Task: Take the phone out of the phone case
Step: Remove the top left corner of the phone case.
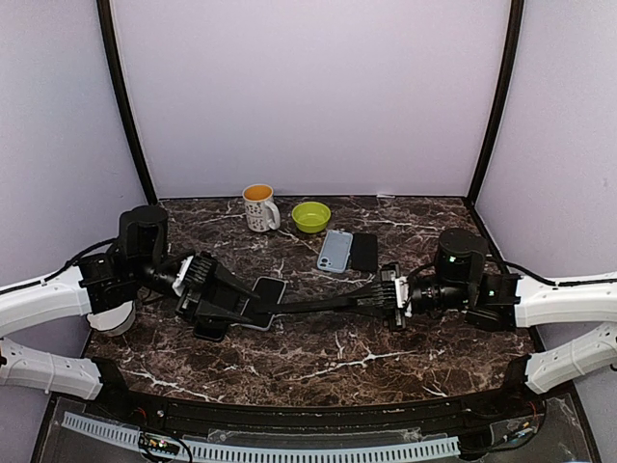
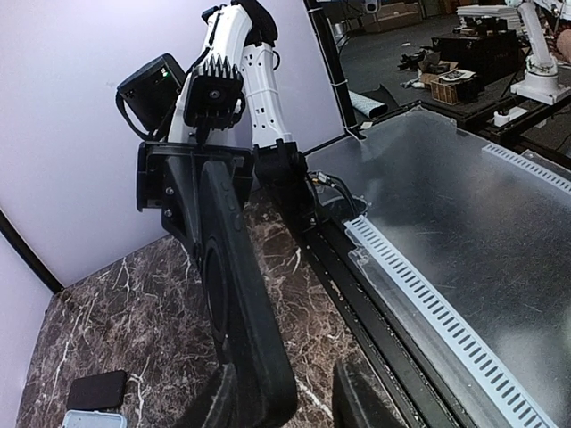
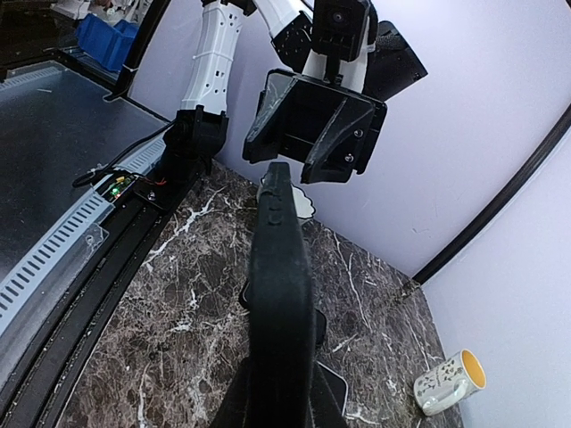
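The table (image 1: 318, 357) is dark brown stone with white lines. At the back stand 1 white mug (image 1: 258, 207) and 1 green bowl (image 1: 310, 216). A light blue flat thing (image 1: 335, 251) touches a black flat thing (image 1: 363, 253). 1 phone (image 1: 268, 292) lies in the middle.

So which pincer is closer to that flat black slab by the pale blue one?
Right. The right pincer lies just robot-side of the black slab; the left pincer is farther off to the left.

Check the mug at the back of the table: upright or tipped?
Upright. The mug stands on its base on the table, open mouth facing up, handle out sideways.
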Motion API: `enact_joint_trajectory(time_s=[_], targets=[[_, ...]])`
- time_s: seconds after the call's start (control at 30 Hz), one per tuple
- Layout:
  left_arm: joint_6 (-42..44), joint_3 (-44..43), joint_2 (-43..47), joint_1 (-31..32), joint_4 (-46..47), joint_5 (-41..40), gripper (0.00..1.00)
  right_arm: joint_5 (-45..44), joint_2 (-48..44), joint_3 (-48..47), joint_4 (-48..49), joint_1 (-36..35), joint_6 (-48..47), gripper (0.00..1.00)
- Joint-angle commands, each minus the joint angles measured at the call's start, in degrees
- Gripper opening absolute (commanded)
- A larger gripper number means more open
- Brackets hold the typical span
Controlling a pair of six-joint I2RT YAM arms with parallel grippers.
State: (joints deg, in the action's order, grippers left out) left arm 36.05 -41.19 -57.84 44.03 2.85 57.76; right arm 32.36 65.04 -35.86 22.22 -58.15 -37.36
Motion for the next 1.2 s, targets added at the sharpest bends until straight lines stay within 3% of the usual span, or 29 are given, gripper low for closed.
enact_joint_trajectory(time_s=[0.0,0.33,1.03,1.17], targets=[[1.67,1.02,-0.14,0.91,-0.72,-0.8,0.37,2.01,0.23,-1.54,6.57,-0.53,-0.43,0.0],[2.96,0.94,-0.69,1.58,-1.57,-2.04,0.29,2.9,0.1,-1.43,7.41,-0.56,-0.25,0.0],[3.32,0.64,-0.61,1.67,-2.26,-1.23,0.27,3.38,-1.23,-0.54,6.74,-0.74,-0.53,0.0],[3.25,0.43,-0.6,1.63,-2.49,-0.81,0.31,2.5,-0.95,-1.01,4.71,-0.71,-2.08,0.0]])
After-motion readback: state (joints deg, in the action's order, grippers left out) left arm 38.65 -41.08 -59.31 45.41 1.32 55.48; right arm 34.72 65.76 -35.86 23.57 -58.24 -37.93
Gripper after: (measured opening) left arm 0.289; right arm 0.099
